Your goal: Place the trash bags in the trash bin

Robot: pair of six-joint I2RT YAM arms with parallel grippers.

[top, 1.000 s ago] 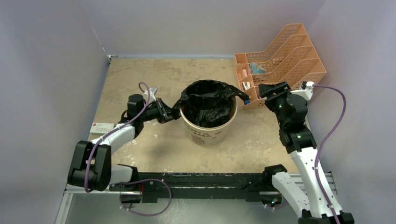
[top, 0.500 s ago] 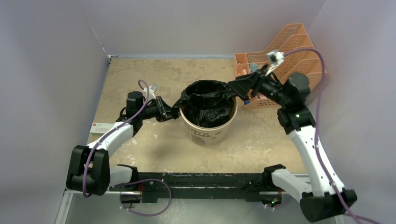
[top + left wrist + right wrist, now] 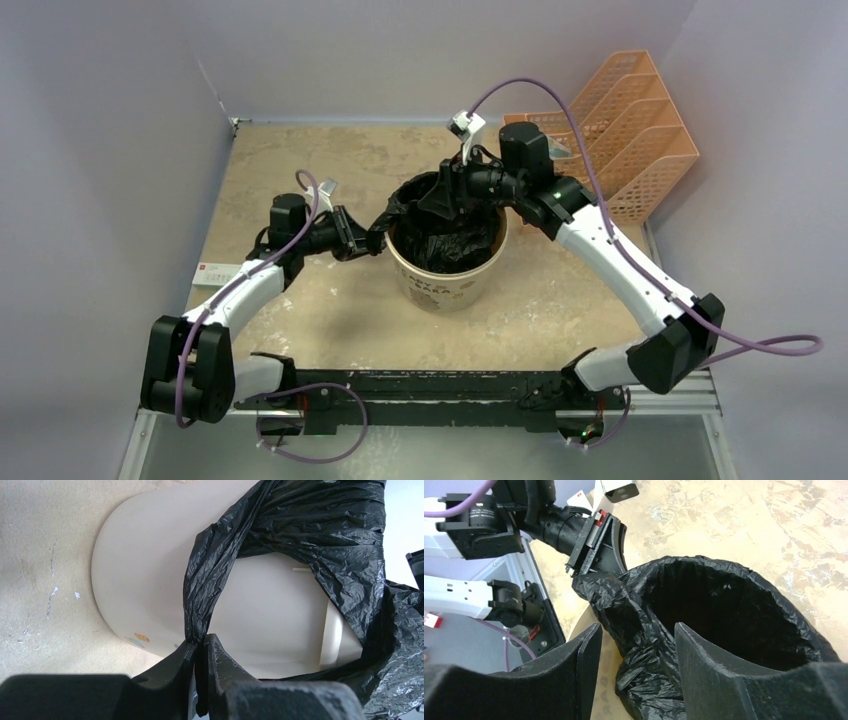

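Well — left hand [image 3: 201,643] pinches bag [image 3: 310,540] (taut).

Nothing here is properly readable, tbh. The trash bin [image 3: 445,285] has brown printed lettering on the side of its wall facing 6 o'clock, but it's too small to make out, and the left wrist view only catches a couple of little orange and bluish marks. The white card [image 3: 218,273] at the bin's 9 o'clock shows a red patch and blurry print.
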